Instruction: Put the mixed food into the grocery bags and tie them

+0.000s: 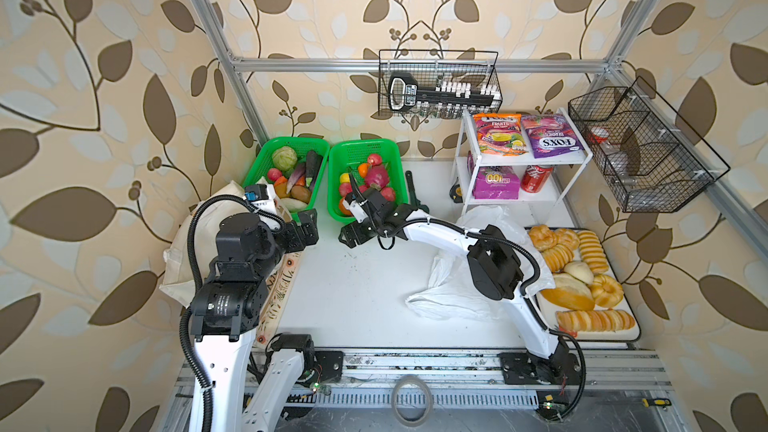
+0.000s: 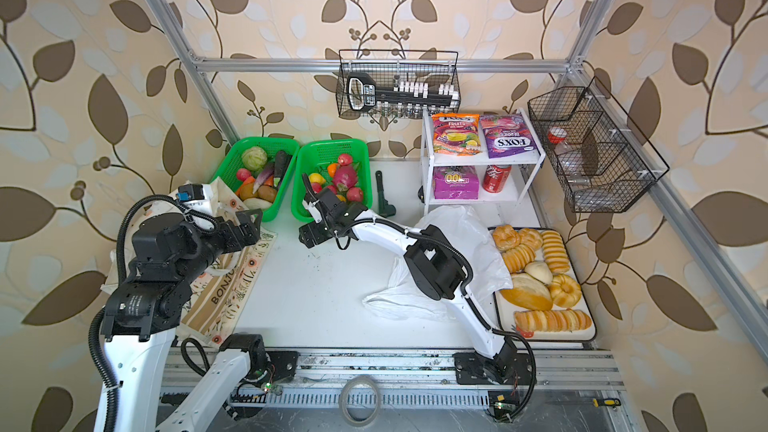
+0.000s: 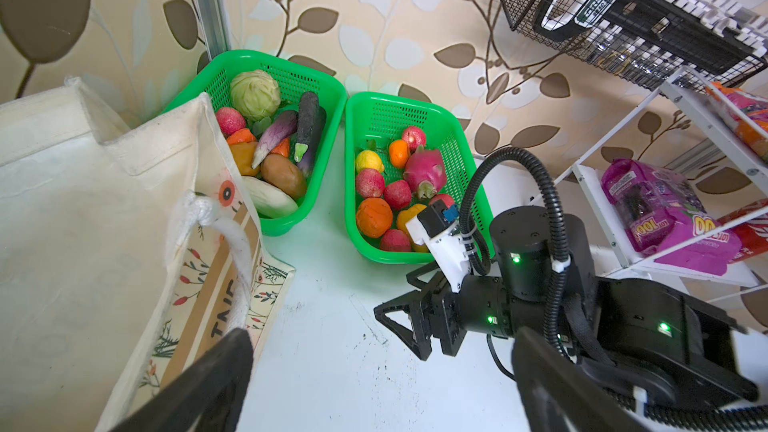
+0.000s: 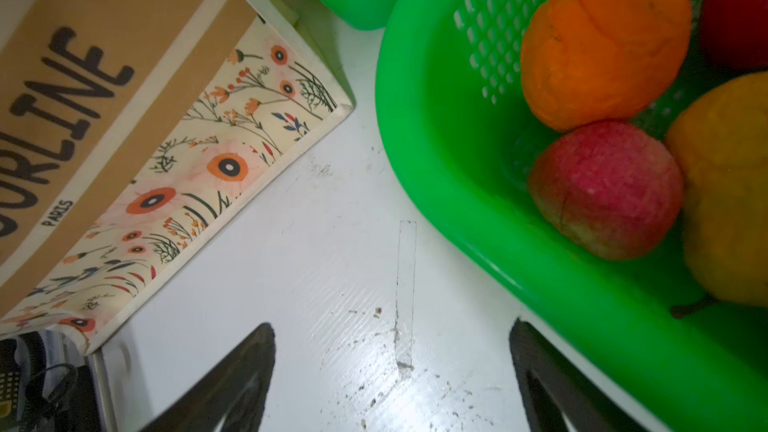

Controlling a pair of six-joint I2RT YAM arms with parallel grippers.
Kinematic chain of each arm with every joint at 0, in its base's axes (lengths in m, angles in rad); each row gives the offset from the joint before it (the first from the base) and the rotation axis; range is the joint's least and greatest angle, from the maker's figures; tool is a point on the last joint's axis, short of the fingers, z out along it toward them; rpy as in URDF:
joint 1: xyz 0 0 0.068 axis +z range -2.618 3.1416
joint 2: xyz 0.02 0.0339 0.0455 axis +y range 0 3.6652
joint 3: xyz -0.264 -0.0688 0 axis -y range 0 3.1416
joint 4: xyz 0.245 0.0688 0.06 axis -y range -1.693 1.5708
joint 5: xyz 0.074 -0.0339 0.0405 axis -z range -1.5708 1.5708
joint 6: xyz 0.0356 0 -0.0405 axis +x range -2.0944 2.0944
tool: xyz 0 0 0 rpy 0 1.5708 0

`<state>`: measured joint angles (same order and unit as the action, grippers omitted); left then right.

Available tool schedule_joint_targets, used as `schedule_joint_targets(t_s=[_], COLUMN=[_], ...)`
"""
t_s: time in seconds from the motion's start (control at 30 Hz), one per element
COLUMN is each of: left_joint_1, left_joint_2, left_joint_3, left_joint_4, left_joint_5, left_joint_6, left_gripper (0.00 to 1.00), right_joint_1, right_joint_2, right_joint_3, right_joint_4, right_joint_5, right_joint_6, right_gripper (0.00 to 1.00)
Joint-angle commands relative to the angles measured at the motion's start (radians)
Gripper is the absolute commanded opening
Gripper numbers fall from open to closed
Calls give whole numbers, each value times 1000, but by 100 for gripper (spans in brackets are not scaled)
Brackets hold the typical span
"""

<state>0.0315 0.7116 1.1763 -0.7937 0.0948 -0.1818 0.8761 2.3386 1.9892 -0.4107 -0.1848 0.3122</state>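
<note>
Two sets of jaws stand wide open, both empty. The right gripper (image 4: 390, 359) hovers low over the white table (image 4: 311, 243), just at the six o'clock side of the green plastic mesh basket (image 4: 415, 118) of toy fruit. Its spread suits the round red apple (image 4: 606, 189) and orange (image 4: 602, 47) nearest the rim. The left gripper (image 3: 382, 380) hangs beside the cream cloth tote (image 2: 224, 284) at the table's nine o'clock, probably to steady its mouth. The thin white plastic bag (image 1: 453, 292) lies slack at four o'clock. The orange FOX'S pouch (image 1: 498, 135), purple snack packet (image 1: 496, 182) and red soda can (image 1: 536, 178) sit on the white shelf (image 1: 544, 197) at one o'clock.
</note>
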Motion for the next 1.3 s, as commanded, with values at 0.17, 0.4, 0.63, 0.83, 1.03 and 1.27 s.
schedule_joint_targets(t_s=[0.17,0.4,0.63,0.83,1.03,1.27], left_joint_1=[-5,-5,-5,-5,-5,-52], left_joint_2=[41,148,209,249,278,277], left_joint_3=[102,128,-10,-116,-45,107], left_joint_4=[-80,-168,-149,-98,-177,-256], left_joint_5=[-359,-692,-663,-617,-483,-28], left_joint_6=[51,86,31,12,-37,-185], left_gripper=[99,99,99,67,11,0], right_joint_1=[27,14,-71,-137,-191,-239], right_joint_2=[-414,-763,-1096,-1337,-1502,-1559], right_joint_3=[-340,-695,-984,-1138,-1233,-1288], right_joint_4=[74,167,205,168,136,114], right_joint_5=[12,101,172,264,312,298], right_joint_6=[-51,8,120,169,202,241], right_gripper=[90,91,92,94,96,96])
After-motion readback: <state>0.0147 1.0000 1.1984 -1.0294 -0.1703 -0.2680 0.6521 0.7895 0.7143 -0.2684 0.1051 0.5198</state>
